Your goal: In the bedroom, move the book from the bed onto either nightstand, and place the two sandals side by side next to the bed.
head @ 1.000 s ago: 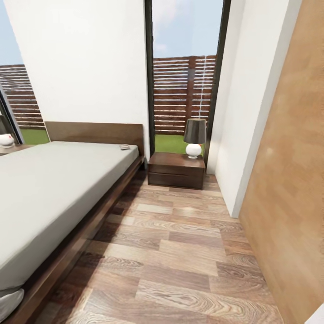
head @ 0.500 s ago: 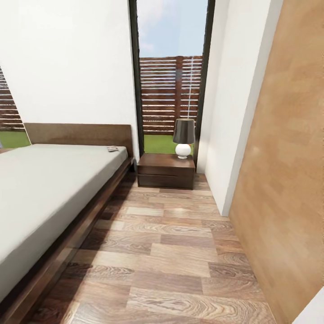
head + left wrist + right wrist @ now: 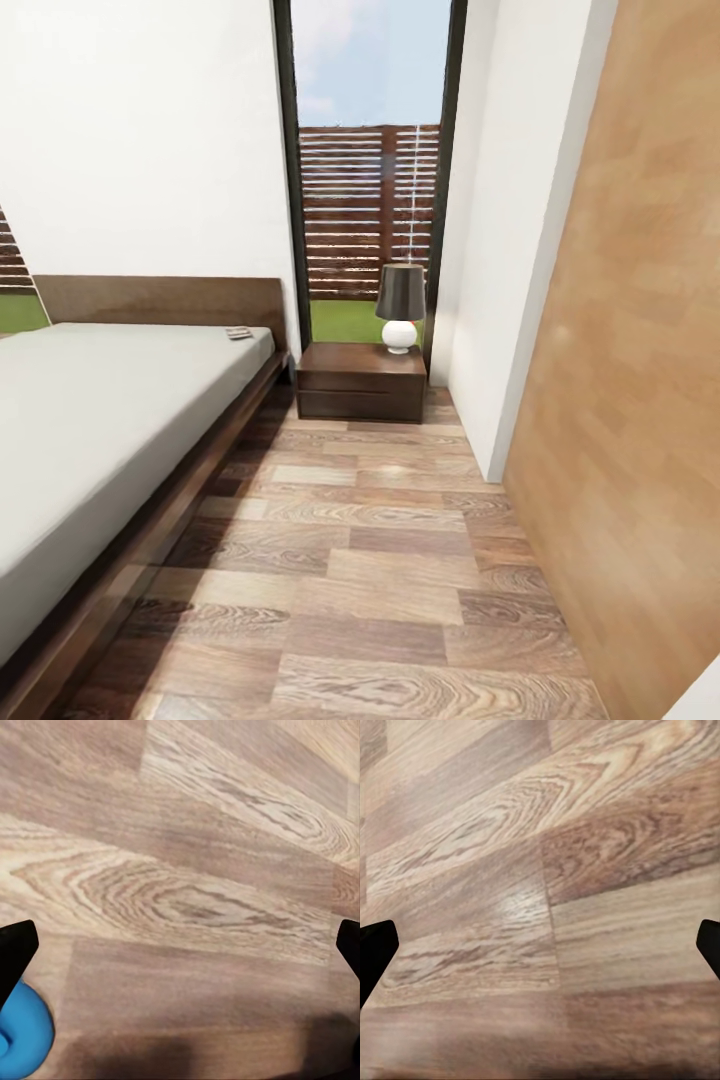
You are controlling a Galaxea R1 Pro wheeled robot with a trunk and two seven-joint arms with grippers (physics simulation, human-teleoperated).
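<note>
The bed (image 3: 110, 420), pale grey mattress in a dark wooden frame, runs along the left of the head view. The book (image 3: 238, 333) lies small and flat on the mattress's far corner by the headboard. Just past that corner, under the tall window, stands a nightstand (image 3: 362, 380). In the left wrist view my left gripper (image 3: 180, 952) hangs open over the plank floor, and the rounded bright blue edge of a sandal (image 3: 22, 1035) shows beside one fingertip (image 3: 15, 952). My right gripper (image 3: 540, 949) is open over bare planks.
A dark-shaded lamp with a white round base (image 3: 399, 308) stands on the nightstand. A white wall corner (image 3: 490, 300) and a light wooden panel (image 3: 630, 380) close off the right side. A strip of plank floor (image 3: 370, 560) runs between them and the bed.
The whole head view has shifted: bed, book, nightstand and lamp have slid left in the picture, so the camera has turned or moved. Nothing in the room itself has moved.
</note>
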